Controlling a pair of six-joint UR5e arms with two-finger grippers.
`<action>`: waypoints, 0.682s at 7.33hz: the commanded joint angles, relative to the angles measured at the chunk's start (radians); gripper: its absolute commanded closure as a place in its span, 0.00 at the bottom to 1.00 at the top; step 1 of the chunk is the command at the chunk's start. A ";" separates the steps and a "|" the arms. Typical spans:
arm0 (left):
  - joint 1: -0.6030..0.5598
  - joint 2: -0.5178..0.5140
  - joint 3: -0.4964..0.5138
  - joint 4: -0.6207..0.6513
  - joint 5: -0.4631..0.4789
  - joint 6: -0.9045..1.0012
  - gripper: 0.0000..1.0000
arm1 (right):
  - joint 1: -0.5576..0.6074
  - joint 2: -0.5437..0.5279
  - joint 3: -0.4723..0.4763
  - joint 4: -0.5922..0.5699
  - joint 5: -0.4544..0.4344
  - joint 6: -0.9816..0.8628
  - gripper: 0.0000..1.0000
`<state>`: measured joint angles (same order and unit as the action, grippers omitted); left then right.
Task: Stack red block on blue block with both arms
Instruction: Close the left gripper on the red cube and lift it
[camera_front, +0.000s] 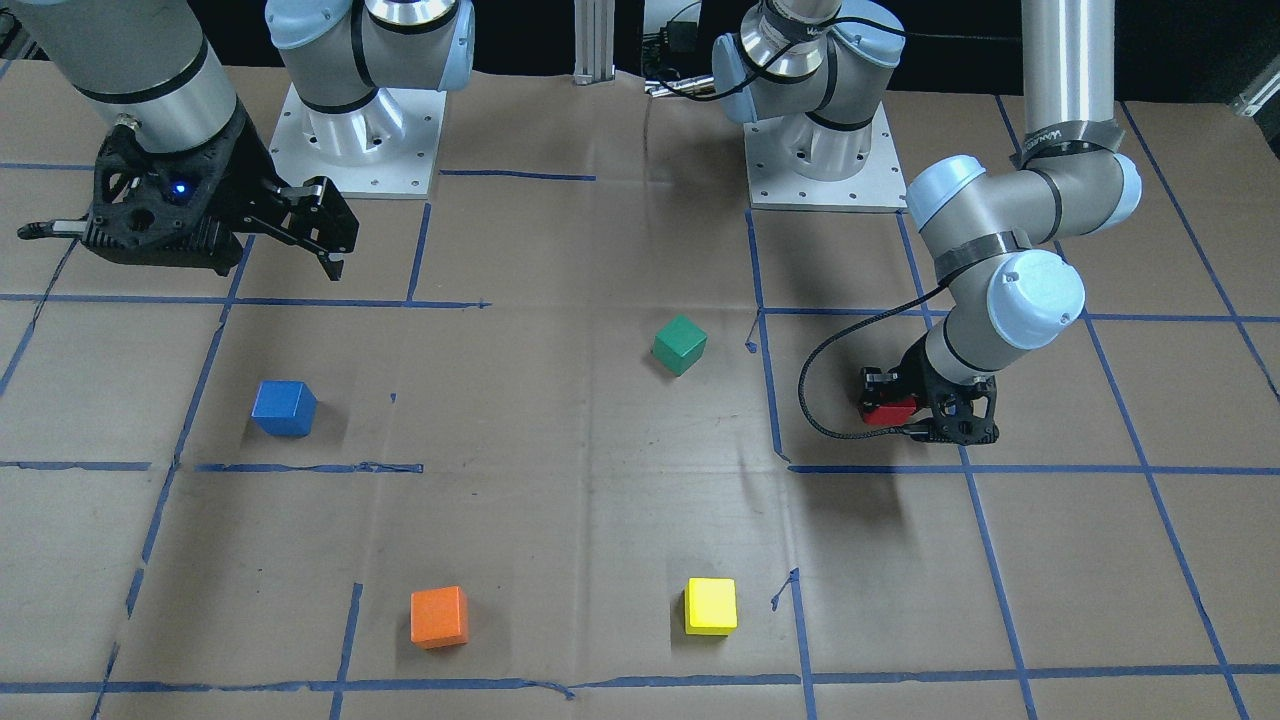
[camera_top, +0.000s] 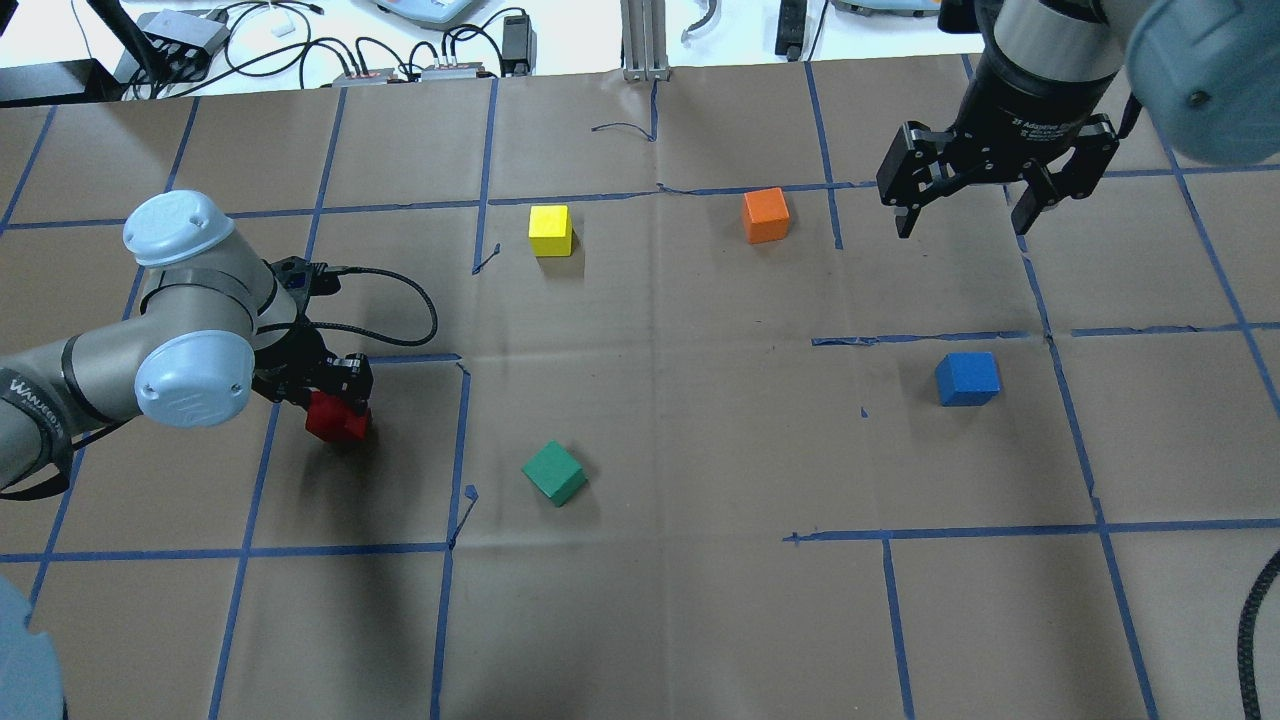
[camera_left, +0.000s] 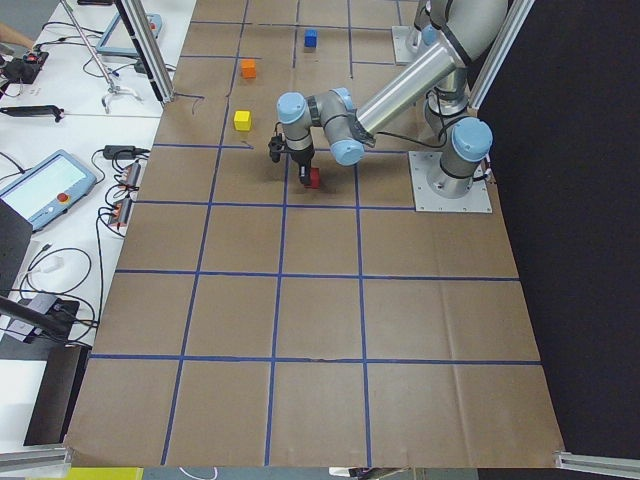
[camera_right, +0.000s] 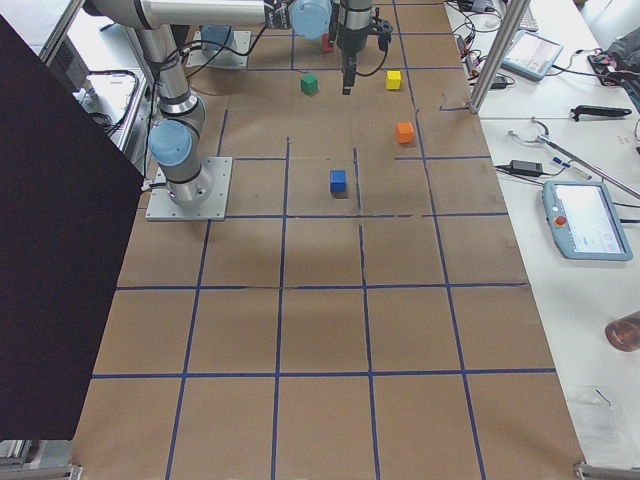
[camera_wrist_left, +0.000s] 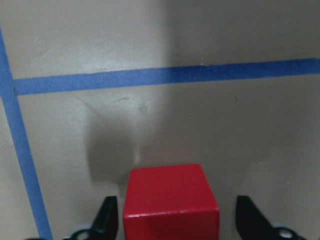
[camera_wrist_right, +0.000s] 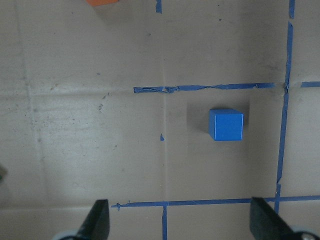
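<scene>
The red block (camera_front: 888, 413) sits on the paper-covered table, on the robot's left side. My left gripper (camera_front: 900, 412) is lowered around it. In the left wrist view the red block (camera_wrist_left: 170, 200) lies between the two fingers (camera_wrist_left: 107, 217) with a small gap on each side, so the gripper (camera_wrist_left: 172, 220) is open. The blue block (camera_top: 967, 378) sits alone on the right side. My right gripper (camera_top: 962, 225) hangs open and empty well above the table, beyond the blue block. The right wrist view looks down on the blue block (camera_wrist_right: 226, 125).
A green cube (camera_top: 554, 472) lies between the red and blue blocks. A yellow cube (camera_top: 550, 230) and an orange cube (camera_top: 766, 215) sit toward the far edge, the orange one farther to the right. The arm bases (camera_front: 350, 130) stand at the robot's edge.
</scene>
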<state>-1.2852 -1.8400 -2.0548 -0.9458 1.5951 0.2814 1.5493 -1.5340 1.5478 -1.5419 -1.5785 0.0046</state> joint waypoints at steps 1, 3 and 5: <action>-0.019 0.059 0.028 -0.034 0.000 -0.088 0.91 | 0.000 0.000 0.000 -0.001 0.000 0.000 0.00; -0.148 0.093 0.103 -0.146 -0.058 -0.218 0.92 | 0.000 0.000 0.000 -0.001 0.000 0.000 0.00; -0.347 0.053 0.236 -0.194 -0.060 -0.386 0.92 | 0.000 0.000 0.000 0.000 0.000 0.000 0.00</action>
<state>-1.5090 -1.7637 -1.9043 -1.1021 1.5430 0.0032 1.5494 -1.5340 1.5478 -1.5427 -1.5785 0.0046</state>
